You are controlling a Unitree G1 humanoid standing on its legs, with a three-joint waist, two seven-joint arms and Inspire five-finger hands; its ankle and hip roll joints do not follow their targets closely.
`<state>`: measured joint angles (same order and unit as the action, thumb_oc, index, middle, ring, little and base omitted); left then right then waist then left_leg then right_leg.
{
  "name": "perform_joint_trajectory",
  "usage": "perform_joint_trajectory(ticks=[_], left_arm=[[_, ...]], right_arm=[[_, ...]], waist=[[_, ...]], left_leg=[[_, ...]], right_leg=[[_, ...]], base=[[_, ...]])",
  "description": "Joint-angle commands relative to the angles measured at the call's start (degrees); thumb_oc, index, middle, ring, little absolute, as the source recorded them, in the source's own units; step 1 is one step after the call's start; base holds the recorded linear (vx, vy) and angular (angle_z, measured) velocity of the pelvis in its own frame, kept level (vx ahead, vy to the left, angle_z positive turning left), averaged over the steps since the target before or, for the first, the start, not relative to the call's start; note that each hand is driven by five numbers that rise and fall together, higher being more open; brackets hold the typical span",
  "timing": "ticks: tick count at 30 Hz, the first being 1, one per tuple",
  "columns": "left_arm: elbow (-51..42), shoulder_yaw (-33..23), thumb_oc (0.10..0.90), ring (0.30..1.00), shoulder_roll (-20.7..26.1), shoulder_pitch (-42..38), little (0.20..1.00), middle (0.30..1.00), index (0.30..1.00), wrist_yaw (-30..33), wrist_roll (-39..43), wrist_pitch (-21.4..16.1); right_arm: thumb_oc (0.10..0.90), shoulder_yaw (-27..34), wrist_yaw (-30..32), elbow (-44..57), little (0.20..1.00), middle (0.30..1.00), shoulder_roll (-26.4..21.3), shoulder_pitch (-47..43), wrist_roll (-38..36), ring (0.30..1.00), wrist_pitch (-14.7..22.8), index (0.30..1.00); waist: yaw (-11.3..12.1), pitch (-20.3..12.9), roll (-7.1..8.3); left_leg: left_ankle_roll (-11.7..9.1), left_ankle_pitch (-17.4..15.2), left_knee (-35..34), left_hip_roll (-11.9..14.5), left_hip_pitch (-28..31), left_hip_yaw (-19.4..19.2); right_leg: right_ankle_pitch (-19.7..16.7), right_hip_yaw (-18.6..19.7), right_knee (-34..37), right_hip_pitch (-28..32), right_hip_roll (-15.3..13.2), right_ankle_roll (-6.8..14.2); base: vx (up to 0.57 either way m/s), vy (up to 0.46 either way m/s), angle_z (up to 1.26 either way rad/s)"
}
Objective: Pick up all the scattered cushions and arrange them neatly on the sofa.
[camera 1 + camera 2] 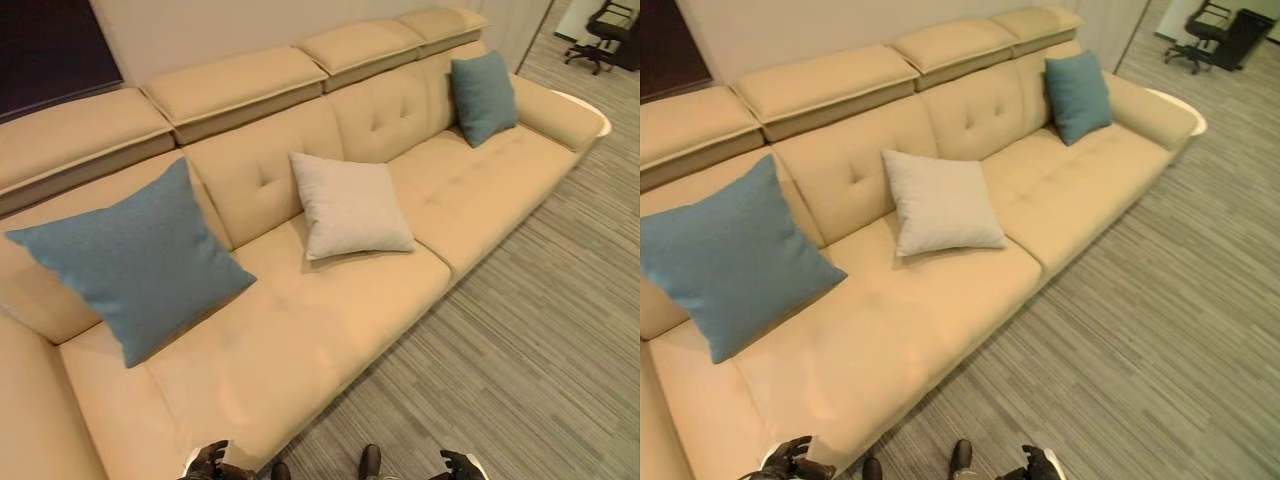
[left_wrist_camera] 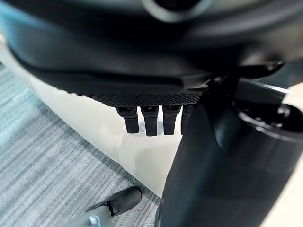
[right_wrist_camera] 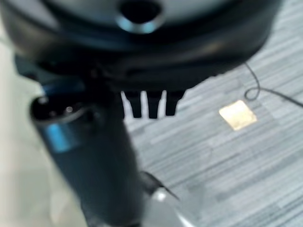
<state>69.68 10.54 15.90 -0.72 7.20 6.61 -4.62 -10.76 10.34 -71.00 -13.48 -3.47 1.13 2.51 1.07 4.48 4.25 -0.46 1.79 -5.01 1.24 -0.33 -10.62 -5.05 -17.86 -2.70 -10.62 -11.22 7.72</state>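
A long beige sofa [image 1: 330,320] runs from the near left to the far right. Three cushions lean against its backrest: a large blue cushion [image 1: 130,262] at the near left, a beige cushion [image 1: 350,205] in the middle, and a smaller blue cushion [image 1: 483,96] by the far armrest. My left hand [image 1: 210,462] hangs low over the sofa's seat near the front edge, its fingers [image 2: 142,122] relaxed and holding nothing. Over the carpet my right hand [image 1: 455,465] hangs low too, with fingers [image 3: 151,106] relaxed and nothing in them.
Grey striped carpet [image 1: 530,330] spreads to the right of the sofa. A black office chair [image 1: 610,30] stands at the far right corner. A pale square patch [image 3: 238,115] lies on the carpet below the right hand.
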Motion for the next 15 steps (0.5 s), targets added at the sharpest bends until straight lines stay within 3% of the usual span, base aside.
perform_joint_trajectory(ticks=[1, 5, 7, 9, 11, 12, 13, 15], left_arm=[[1.6, -0.7, 0.800, 0.900, -1.6, -3.7, 0.900, 0.900, 0.900, 1.0, -2.2, -1.6], [1.6, -0.3, 0.800, 0.900, -2.5, -3.8, 0.900, 0.900, 0.900, 0.8, -1.7, -1.5], [1.5, 0.5, 0.800, 0.900, -3.2, -4.3, 0.900, 0.900, 0.900, 0.7, -1.7, -1.6], [0.9, 1.1, 0.800, 0.900, -3.8, -4.8, 0.900, 0.900, 0.900, 0.7, -1.1, -1.5], [0.7, 1.4, 0.800, 0.900, -3.9, -5.0, 0.900, 0.900, 0.900, 0.7, -0.9, -1.6], [0.6, 1.6, 0.800, 0.900, -4.0, -5.0, 0.900, 0.900, 0.900, 0.7, -0.5, -1.7], [0.7, 1.4, 0.800, 0.900, -4.0, -4.9, 0.900, 0.900, 0.900, 0.6, -0.5, -1.5], [1.0, 1.3, 0.800, 0.900, -3.8, -4.5, 0.900, 0.900, 0.900, 0.4, -1.2, -1.3]], right_arm=[[0.800, -1.2, 1.6, 1.0, 0.900, 0.900, -3.6, -2.8, -0.2, 0.900, 0.9, 0.900], [0.800, -1.2, 1.5, 0.5, 0.900, 0.900, -3.7, -2.0, -0.8, 0.900, 1.1, 0.900], [0.800, -0.9, 1.9, 0.5, 0.900, 0.900, -4.2, -1.9, -1.4, 0.900, 1.4, 0.900], [0.800, -0.6, 2.3, 0.1, 0.900, 0.900, -4.5, -2.1, -2.0, 0.900, 1.1, 0.900], [0.800, -0.7, 2.5, 0.0, 0.900, 0.900, -4.6, -2.1, -2.1, 0.900, 1.1, 0.900], [0.800, -0.8, 2.6, 0.1, 0.900, 0.900, -4.8, -2.0, -2.1, 0.900, 1.1, 0.900], [0.800, -0.8, 2.6, 0.1, 0.900, 0.900, -4.9, -1.8, -2.1, 0.900, 1.3, 0.900], [0.800, -1.1, 2.6, -0.1, 0.900, 0.900, -5.0, -1.5, -1.7, 0.900, 1.2, 0.900]], waist=[[0.8, 0.4, -0.82], [0.2, 0.0, -0.11], [-0.1, 1.0, 0.20], [0.1, 2.1, 0.60], [0.3, 2.4, 0.72], [0.7, 2.3, 1.36], [1.0, 2.1, 1.24], [1.4, 1.7, 0.83]], left_leg=[[-0.7, -4.9, 2.5, -0.9, -0.9, 9.5], [-2.3, -7.4, 8.0, 0.5, -1.2, 9.9], [-3.3, -8.4, 17.2, 0.7, -4.5, 9.3], [-3.6, -6.6, 25.7, 0.9, -9.1, 9.2], [-3.3, -6.5, 26.9, -0.3, -10.7, 9.9], [-2.2, -8.1, 24.9, -3.4, -12.8, 10.6], [-1.6, -8.0, 22.6, -4.1, -13.0, 10.3], [-1.1, -5.6, 18.6, -5.4, -14.4, 10.2]], right_leg=[[0.4, 2.5, 0.9, 0.7, 2.0, 1.3], [0.6, 4.1, 3.0, 3.0, 3.5, 0.5], [1.6, 3.5, 4.1, 5.3, 3.8, -0.6], [2.4, 3.0, 5.0, 7.0, 4.1, -1.8], [2.7, 3.2, 5.6, 7.5, 4.4, -2.0], [3.0, 4.0, 6.0, 8.3, 4.8, -2.1], [3.6, 4.1, 6.3, 9.0, 5.3, -1.9], [4.3, 4.6, 6.3, 9.7, 6.7, -2.1]], base=[[0.13, -0.196, -0.10], [0.15, -0.273, -0.15], [0.09, -0.253, -0.02], [0.05, -0.181, 0.19], [0.10, -0.133, 0.12], [0.23, -0.193, -0.08], [0.27, -0.169, -0.02], [0.24, -0.080, 0.04]])
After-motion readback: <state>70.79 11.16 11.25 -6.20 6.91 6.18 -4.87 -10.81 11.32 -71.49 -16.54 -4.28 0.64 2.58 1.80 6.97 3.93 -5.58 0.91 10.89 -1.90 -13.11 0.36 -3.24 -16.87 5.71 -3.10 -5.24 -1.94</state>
